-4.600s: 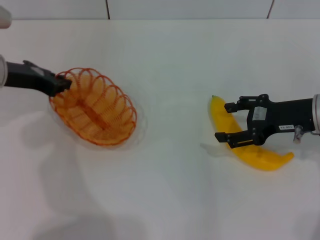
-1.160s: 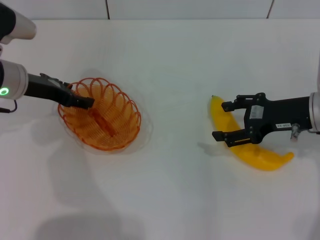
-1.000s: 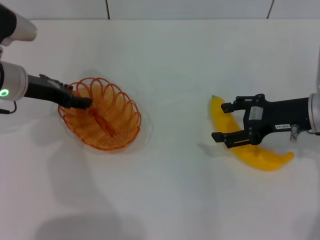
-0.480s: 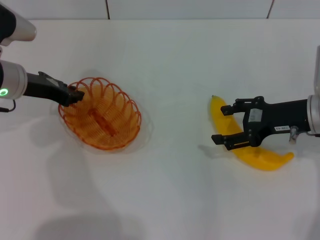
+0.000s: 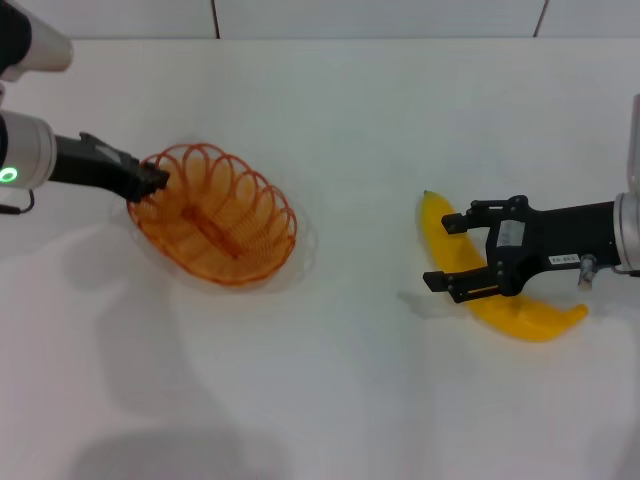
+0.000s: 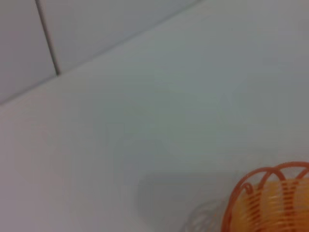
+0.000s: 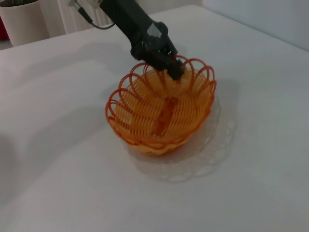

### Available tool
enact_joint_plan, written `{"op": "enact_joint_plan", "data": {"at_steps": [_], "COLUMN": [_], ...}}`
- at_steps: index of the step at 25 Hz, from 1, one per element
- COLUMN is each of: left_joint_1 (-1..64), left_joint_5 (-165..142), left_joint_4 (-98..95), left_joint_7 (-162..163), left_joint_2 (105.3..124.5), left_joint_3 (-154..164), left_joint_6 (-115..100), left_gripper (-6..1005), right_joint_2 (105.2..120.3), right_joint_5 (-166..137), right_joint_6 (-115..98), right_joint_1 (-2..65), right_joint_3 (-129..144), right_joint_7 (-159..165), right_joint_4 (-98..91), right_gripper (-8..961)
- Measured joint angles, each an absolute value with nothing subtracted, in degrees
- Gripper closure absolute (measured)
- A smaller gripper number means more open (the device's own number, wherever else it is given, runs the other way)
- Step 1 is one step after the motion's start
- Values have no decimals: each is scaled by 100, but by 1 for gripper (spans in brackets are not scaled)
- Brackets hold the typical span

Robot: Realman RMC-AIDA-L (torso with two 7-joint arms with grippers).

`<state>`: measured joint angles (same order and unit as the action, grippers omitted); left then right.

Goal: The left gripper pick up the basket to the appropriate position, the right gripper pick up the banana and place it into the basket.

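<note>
Basket [image 5: 215, 214] nudged rightward, my left gripper [image 5: 150, 181] pinching its rim; right gripper [image 5: 452, 251] spread over banana [image 5: 500, 300], basket may slip.

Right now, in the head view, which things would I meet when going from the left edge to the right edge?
left gripper → basket → banana → right gripper, whose open fingers straddle the banana's middle.

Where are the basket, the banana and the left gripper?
basket [image 5: 215, 215], head view, woven floor.
banana [image 5: 530, 318], head view, lower body past the claw.
left gripper [image 5: 150, 180], head view, fingertips at the basket's rim.
</note>
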<state>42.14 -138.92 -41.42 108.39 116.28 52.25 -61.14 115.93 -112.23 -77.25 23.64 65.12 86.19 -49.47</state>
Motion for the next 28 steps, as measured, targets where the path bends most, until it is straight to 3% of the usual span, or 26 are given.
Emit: {"op": "enact_joint_plan", "data": {"at_steps": [28], "left_joint_1": [4229], "left_joint_5": [-12186], "left_joint_4": [-4385], "left_joint_7": [9967], "left_joint_2": [11636], "left_joint_3": [5238], "left_joint_6": [-6229], "left_gripper": [923], "right_joint_2": [11593], "right_joint_5": [-11172], "right_joint_6": [-7602], "right_joint_1": [2375], "right_joint_3": [6512], "right_joint_7": [8639], "right_joint_4": [-4966], "right_gripper": [76]}}
